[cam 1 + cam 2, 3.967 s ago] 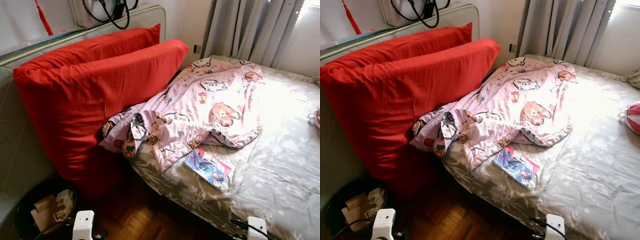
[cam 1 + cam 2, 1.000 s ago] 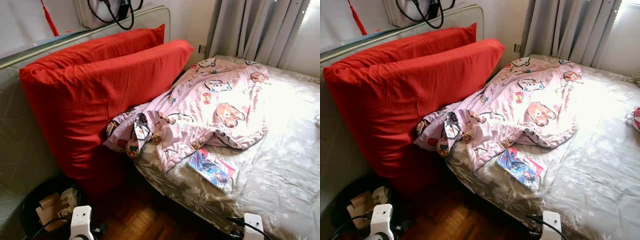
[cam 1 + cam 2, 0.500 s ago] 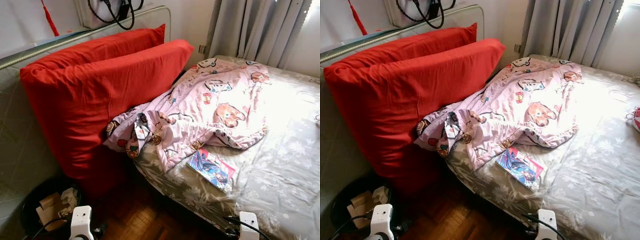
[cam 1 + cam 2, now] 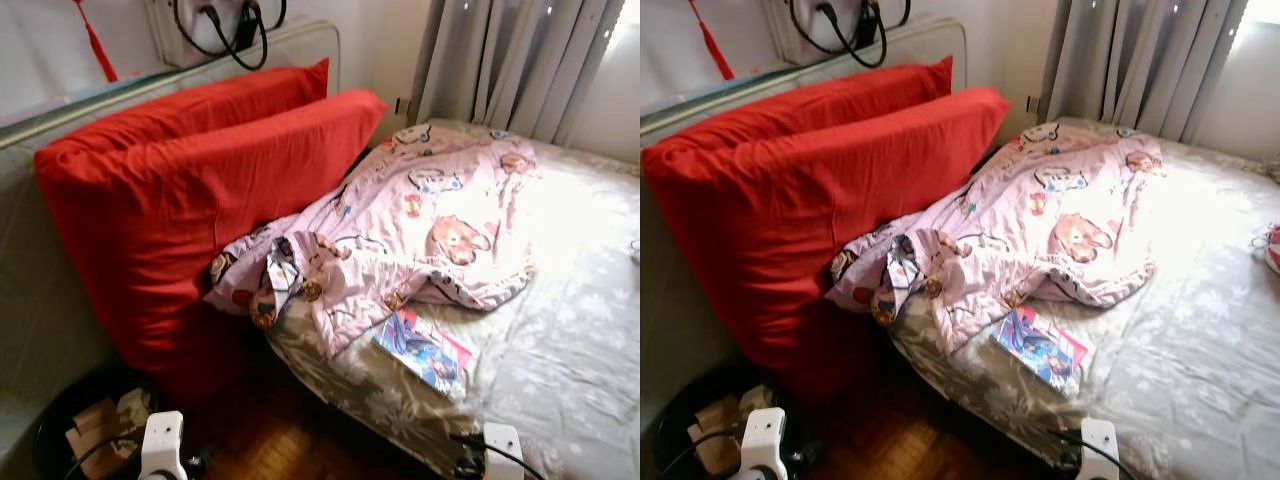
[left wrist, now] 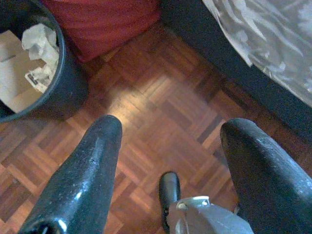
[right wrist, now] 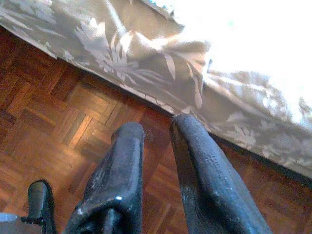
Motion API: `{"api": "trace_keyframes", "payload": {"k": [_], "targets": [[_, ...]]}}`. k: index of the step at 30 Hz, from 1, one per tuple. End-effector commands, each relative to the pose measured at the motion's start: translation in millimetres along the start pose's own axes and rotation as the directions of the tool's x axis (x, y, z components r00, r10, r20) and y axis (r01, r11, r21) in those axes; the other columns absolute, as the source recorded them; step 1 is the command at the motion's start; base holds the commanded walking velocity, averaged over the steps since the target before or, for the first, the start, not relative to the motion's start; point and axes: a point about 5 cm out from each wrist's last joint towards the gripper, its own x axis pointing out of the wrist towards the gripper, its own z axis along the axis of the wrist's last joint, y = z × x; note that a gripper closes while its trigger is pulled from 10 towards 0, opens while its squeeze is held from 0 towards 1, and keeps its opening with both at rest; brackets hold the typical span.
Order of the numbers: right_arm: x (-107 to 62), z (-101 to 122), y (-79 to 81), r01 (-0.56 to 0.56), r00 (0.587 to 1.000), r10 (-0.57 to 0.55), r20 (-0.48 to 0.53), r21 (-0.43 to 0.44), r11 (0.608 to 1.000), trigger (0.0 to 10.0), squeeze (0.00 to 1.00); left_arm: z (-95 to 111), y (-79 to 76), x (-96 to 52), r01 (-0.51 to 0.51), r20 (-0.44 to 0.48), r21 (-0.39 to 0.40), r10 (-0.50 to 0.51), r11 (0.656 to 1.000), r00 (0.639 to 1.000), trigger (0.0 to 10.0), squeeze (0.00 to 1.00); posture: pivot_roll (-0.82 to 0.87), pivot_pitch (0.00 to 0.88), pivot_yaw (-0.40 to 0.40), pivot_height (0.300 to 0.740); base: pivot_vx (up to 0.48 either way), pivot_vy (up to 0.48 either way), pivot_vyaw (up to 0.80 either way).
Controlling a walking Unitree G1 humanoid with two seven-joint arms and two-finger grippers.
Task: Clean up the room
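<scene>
A crumpled pink cartoon-print blanket [image 4: 420, 220] lies across the bed's head end and hangs over its near edge. Just below it a colourful book [image 4: 425, 350] rests on the grey floral sheet [image 4: 570, 360]. Two big red pillows [image 4: 200, 190] stand on edge between the bed and the headboard. Both arms hang low in front of the bed. My left gripper [image 5: 173, 126] is open over the parquet floor [image 5: 146, 102], near a black bin [image 5: 68, 92]. My right gripper [image 6: 156, 124] is shut, empty, pointing at the sheet's hanging edge [image 6: 146, 63].
The black bin [image 4: 85, 430] on the floor at the left holds cardboard and paper scraps. Grey curtains [image 4: 520, 60] hang behind the bed. Black bag straps loop over the headboard top. A red and white object [image 4: 1272, 248] shows at the bed's right edge.
The head view has shifted slightly, and the picture is a bit blurred. Blanket, book and pillows lie where they were. Both arms stay low.
</scene>
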Motion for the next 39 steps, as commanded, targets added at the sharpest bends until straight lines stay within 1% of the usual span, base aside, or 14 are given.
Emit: {"api": "trace_keyframes", "payload": {"k": [1,9,15,19,20,24,28,30,31,35,37,38,39], "targets": [[2.0,6,6.1,-0.012,1.000,0.012,0.025,0.001,1.000,10.0,0.00,-5,4.8,-2.0,-0.007,-0.026,0.008,0.008,1.000,1.000,10.0,0.00,0.06,0.000,0.000,0.740,0.315,0.000,0.00],[3.3,9,12.5,-0.030,0.999,0.031,0.040,-0.011,0.999,10.0,0.00,-4,5.0,-2.0,-0.010,-0.021,0.011,0.010,1.000,1.000,10.0,0.00,0.06,0.000,-0.001,0.740,0.314,0.000,0.00],[3.4,13,10.4,-0.010,0.998,0.009,0.066,0.016,1.000,10.0,0.00,-3,3.6,-1.9,0.009,0.001,-0.002,-0.009,1.000,1.000,10.0,0.00,0.06,0.000,-0.001,0.740,0.000,0.000,0.00],[3.2,15,8.1,0.001,0.997,-0.005,0.083,0.046,0.999,10.0,0.00,-1,2.9,-1.8,0.026,0.010,0.021,-0.026,0.999,1.000,10.0,0.00,0.06,0.000,0.000,0.740,0.000,0.000,0.00],[3.1,16,7.5,0.009,0.996,-0.012,0.088,0.029,1.000,10.0,0.00,0,2.6,-1.8,0.030,0.023,0.027,-0.031,0.999,0.999,10.0,0.00,0.07,0.000,0.000,0.740,0.000,0.000,0.00],[2.2,19,7.5,0.014,0.990,-0.026,0.142,0.082,0.997,10.0,0.00,4,2.9,-2.3,0.021,0.071,0.020,-0.022,1.000,0.997,10.0,0.00,0.06,0.000,0.003,0.740,0.000,0.000,0.00],[1.8,20,7.6,0.010,0.986,-0.023,0.162,0.078,0.997,10.0,0.00,5,3.1,-2.7,0.017,0.092,0.018,-0.019,1.000,0.996,10.0,0.00,0.06,0.000,0.004,0.740,0.000,0.000,0.00],[0.4,25,7.8,0.007,0.974,-0.028,0.226,0.097,0.995,10.0,0.00,9,3.8,-3.6,0.007,0.139,0.007,-0.008,1.000,0.990,10.0,0.00,0.06,0.000,0.008,0.740,0.000,0.000,0.00],[-0.9,28,8.4,-0.003,0.962,-0.025,0.273,0.102,0.995,10.0,0.00,11,4.8,-4.6,-0.004,0.176,-0.009,0.005,1.000,0.984,10.0,0.00,0.05,0.000,0.010,0.740,0.000,0.000,0.00],[-2.9,32,8.7,-0.013,0.943,-0.021,0.332,0.101,0.995,10.0,0.00,15,5.2,-6.3,-0.009,0.235,-0.018,0.013,1.000,0.972,10.0,0.00,0.05,0.000,0.011,0.740,0.000,0.000,0.00],[-4.8,36,8.2,-0.003,0.926,-0.033,0.377,0.095,0.995,10.0,0.00,20,4.7,-7.8,-0.005,0.281,0.030,-0.003,1.000,0.960,10.0,0.00,0.05,0.000,0.014,0.740,0.000,0.000,0.00],[-4.8,36,8.2,-0.003,0.926,-0.033,0.377,0.095,0.995,10.0,0.00,20,4.7,-7.8,-0.005,0.281,0.030,-0.003,1.000,0.960,10.0,0.00,0.05,0.000,0.014,0.740,0.000,0.000,0.00],[-6.1,37,8.1,-0.008,0.913,-0.039,0.405,0.112,0.994,10.0,0.00,21,5.1,-8.8,-0.008,0.307,0.012,0.004,1.000,0.952,10.0,0.00,0.05,0.000,0.014,0.740,0.000,0.000,0.00]]}}
